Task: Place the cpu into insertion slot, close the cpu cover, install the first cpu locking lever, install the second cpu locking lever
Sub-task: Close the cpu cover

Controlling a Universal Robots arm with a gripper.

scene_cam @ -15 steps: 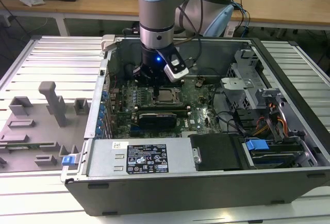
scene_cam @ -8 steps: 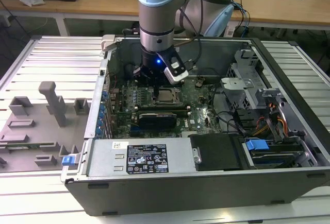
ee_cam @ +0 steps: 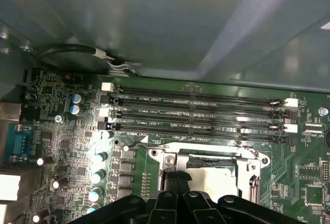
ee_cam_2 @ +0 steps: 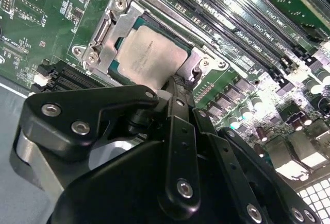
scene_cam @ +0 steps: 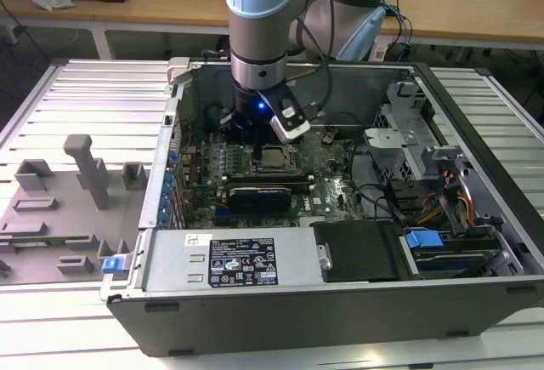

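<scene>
Already, cpu (ee_cam_2: 153, 54) inside insertion slot (ee_cam_2: 172, 36).

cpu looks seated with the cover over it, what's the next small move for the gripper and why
Probably a short push straight down on the cpu cover, at the edge by the gripper. In the second wrist view the cpu lies flat with the cover framing it, and the gripper, shut, has its tip right at that edge, so pressing there might seat the cover.
</scene>
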